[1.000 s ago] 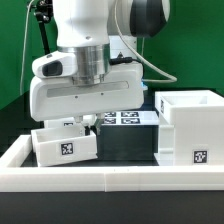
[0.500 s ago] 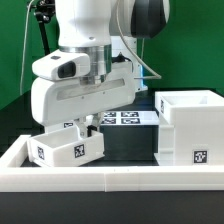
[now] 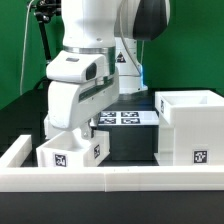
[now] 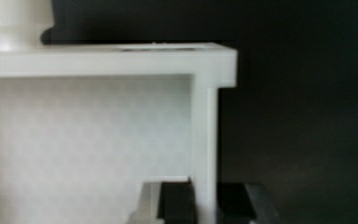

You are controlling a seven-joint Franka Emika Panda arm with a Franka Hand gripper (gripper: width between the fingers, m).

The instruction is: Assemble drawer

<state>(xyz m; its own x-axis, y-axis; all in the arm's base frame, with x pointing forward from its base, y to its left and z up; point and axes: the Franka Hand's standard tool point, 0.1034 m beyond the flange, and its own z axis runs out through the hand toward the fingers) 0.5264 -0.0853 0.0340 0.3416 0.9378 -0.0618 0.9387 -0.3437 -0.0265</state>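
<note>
While the arm point(image 3: 100, 60) bent over the lower left of the exterior view, its gripper point(image 4: 204, 200) was closed on a small tray point(image 3: 70, 150), the tray's thin side wall pinched between the two dark fingers point(image 4: 169, 202). The tray was tilted behind the low border wall point(image 3: 120, 180). The tall housing point(image 3: 190, 125) stood apart at the right.

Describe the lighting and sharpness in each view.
Exterior view: even light, fairly sharp, the white housing nearly washed out. Wrist view: soft focus up close, the tray a flat pale grey against near-black, the tool dark and blurred.
</note>
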